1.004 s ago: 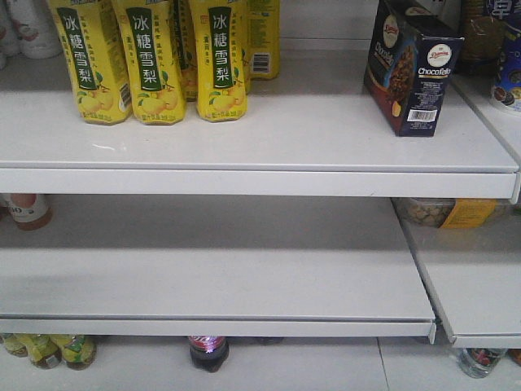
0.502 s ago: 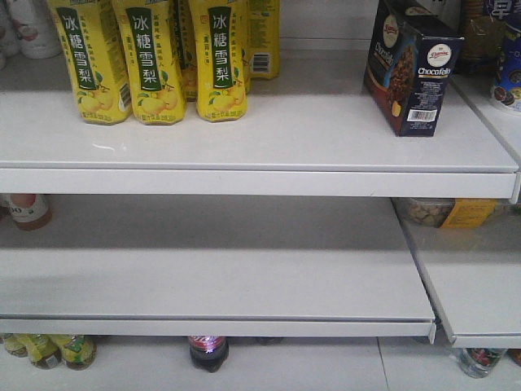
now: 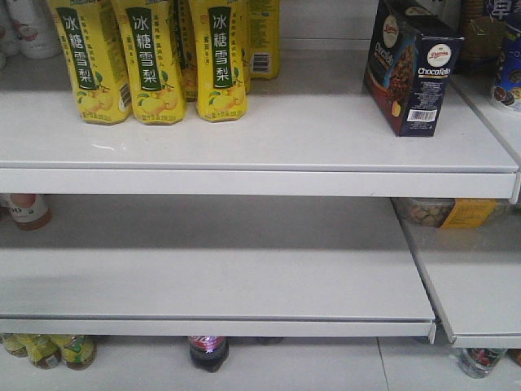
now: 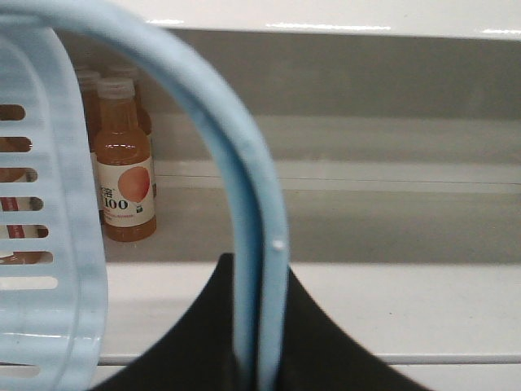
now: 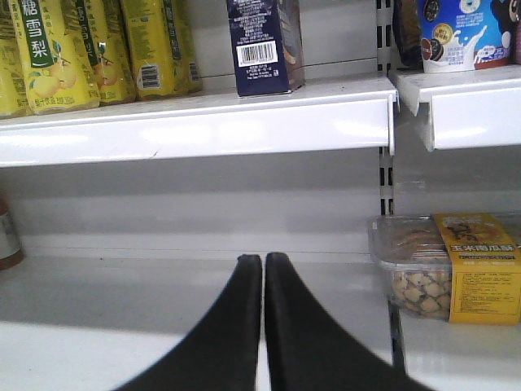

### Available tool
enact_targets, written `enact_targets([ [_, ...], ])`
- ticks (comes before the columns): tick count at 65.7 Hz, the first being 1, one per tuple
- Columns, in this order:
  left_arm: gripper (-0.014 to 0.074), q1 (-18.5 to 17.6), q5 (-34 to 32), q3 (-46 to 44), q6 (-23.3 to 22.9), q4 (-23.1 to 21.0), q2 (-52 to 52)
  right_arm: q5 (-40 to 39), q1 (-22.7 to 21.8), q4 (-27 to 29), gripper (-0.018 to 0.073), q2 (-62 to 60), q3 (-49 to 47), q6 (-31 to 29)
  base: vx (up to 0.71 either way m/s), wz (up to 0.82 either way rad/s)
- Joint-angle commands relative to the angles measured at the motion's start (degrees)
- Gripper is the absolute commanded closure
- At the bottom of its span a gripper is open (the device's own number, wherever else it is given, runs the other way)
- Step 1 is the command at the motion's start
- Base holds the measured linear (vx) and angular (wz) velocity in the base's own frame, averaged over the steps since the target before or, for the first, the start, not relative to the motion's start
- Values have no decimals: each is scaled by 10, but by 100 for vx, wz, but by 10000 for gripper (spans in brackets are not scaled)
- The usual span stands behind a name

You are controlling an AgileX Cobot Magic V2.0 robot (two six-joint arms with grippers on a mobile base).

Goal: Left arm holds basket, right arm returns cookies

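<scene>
Exterior front-facing: cookies point(image 3: 413, 67) upright at upper right of frame on upper shelf point(image 3: 244, 155), well apart from yellow drink cartons point(image 3: 155, 61) at upper left | right wrist: right gripper point(image 5: 263, 259) jaws pressed together, empty | left wrist: left gripper point(image 4: 259, 358) apparently pinching basket point(image 4: 244, 187) handle, orange bottles point(image 4: 124, 163) behind.

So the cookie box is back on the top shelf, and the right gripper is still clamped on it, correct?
Not quite. The cookie box does stand on the top shelf, but the right gripper is shut on nothing. The right wrist view shows its fingers pressed together, empty, down at the lower shelf with the box up above.
</scene>
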Motion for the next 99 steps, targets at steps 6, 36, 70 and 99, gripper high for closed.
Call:
enact_targets([
  [6, 603, 1, -59, 5, 12, 6, -13, 21, 0, 19, 568, 5, -15, -14, 0, 0],
  [36, 603, 1, -59, 5, 12, 6, -13, 100, 0, 425, 568, 6, -12, -511, 0, 0],
  [70, 603, 1, -59, 5, 12, 6, -13, 94, -135, 811, 567, 6, -12, -907, 0, 0],
  [99, 603, 1, -59, 5, 12, 6, -13, 92, -211, 859, 567, 6, -10, -915, 0, 0],
])
